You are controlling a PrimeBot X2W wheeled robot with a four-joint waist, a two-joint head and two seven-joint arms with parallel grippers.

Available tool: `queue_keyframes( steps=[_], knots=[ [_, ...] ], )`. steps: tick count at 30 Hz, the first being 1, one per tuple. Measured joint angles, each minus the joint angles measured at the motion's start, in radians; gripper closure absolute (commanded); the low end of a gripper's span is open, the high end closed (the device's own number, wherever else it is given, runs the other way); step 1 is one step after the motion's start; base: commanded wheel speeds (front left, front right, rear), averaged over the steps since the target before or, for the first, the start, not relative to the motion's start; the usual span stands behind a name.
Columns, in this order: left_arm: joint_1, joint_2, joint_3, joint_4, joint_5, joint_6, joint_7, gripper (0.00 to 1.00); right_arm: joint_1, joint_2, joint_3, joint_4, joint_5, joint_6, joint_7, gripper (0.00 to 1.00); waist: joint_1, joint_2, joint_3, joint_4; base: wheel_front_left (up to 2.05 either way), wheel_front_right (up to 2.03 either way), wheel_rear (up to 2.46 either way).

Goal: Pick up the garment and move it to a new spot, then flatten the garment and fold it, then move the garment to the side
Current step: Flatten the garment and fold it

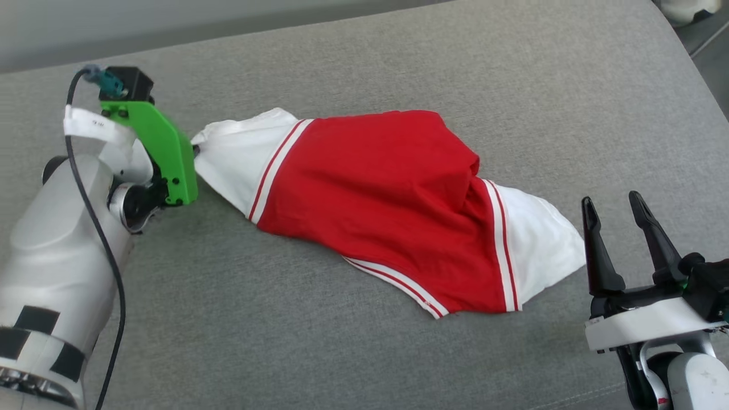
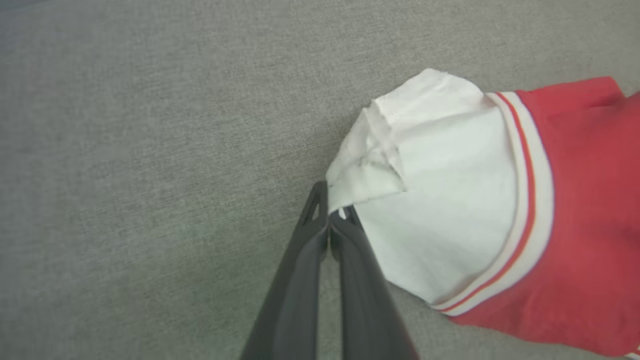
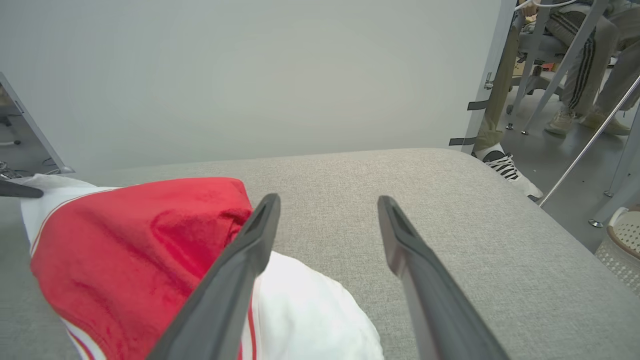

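bare grey cushion point(image 1: 342, 353) all round both finger pairs, rounded edge beyond the right ones. jersey t-shirt point(image 1: 387, 205) bunched, long axis stretched from left fingertips to just beside right fingertips. left gripper point(image 2: 331, 214) pinched shut on white sleeve hem, forearm low. right gripper point(image 1: 612, 200) spread wide, empty.

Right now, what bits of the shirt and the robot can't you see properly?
- Head view: tips of the left tool, shut on the garment, hide behind its green mount.
- All views: the garment's underside, beneath its own folds.
- Right wrist view: the other sleeve's end, behind a finger of the open right tool and cut by the bottom edge.
- Right wrist view: a person, cut by the top edge above the legs.
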Motion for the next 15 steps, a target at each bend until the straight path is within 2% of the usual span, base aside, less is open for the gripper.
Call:
queue_keyframes(
  steps=[7,9,15],
  knots=[
    [0.142,0.042,0.033,-0.029,-0.059,0.0,-0.071,1.0,0.031,-0.007,-0.025,-0.026,-0.005,0.0,0.036,0.0,0.0,0.0,-0.047,0.082,0.0,0.0,0.0],
    [0.237,0.047,0.055,-0.06,-0.084,0.001,-0.116,1.0,0.047,-0.007,-0.035,-0.035,-0.007,0.0,0.05,0.0,0.0,0.0,-0.07,0.129,0.0,0.0,0.0],
    [0.377,0.044,0.063,-0.134,-0.119,0.024,-0.158,1.0,0.069,0.0,-0.049,-0.043,-0.012,0.0,0.073,0.0,0.0,0.0,-0.103,0.189,0.0,0.0,0.0]
  ],
)
